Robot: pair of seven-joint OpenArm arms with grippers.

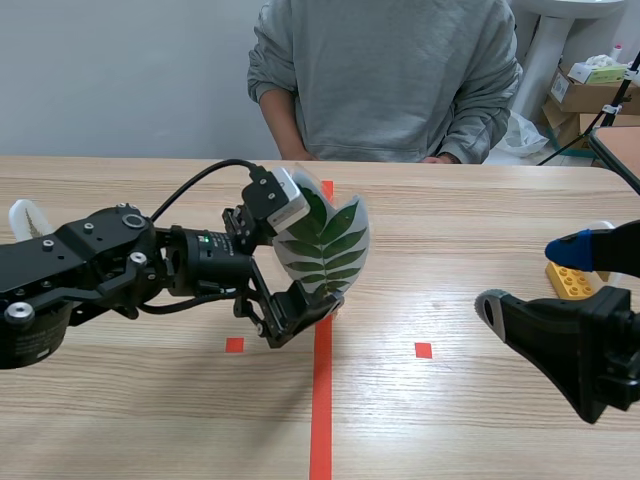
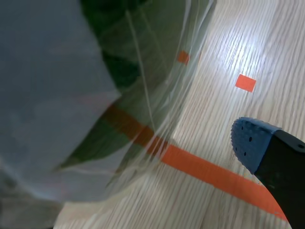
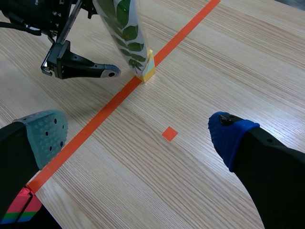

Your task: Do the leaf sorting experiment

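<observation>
Green leaflets on one stalk are sealed inside a clear, leaf-shaped laminated card (image 1: 325, 240), which is stood upright in a small yellow block (image 3: 148, 70) on the wooden table (image 1: 450, 210). The card is placed between the spread fingers of the left gripper (image 1: 318, 303), whose arm is stretched in to the middle of the table. In the left wrist view the card is seen close up on the side of one finger, which is hidden behind it. The other finger's blue pad (image 2: 248, 140) is separated from the card by bare table. The left gripper is therefore judged released, not clamped on the card. In the right wrist view one black finger of that gripper is seen low beside the yellow block, its tip just short of it. The block is set at the long orange-red tape line (image 3: 95, 121).

The right gripper (image 3: 136, 136) is spread wide, with nothing caught between its grey-green and blue pads. A small orange-red tape square (image 3: 169, 133) is seen on the table between its fingertips. The card and the left gripper are found well ahead of it. A block striped pink, green and blue (image 3: 19, 210) is glimpsed under its grey-green-padded finger. A yellow studded brick (image 1: 570, 280) is seen just beside the right gripper in the scene view. A person in a grey sweatshirt (image 1: 385, 80) is seated across the table, beyond the left gripper.
</observation>
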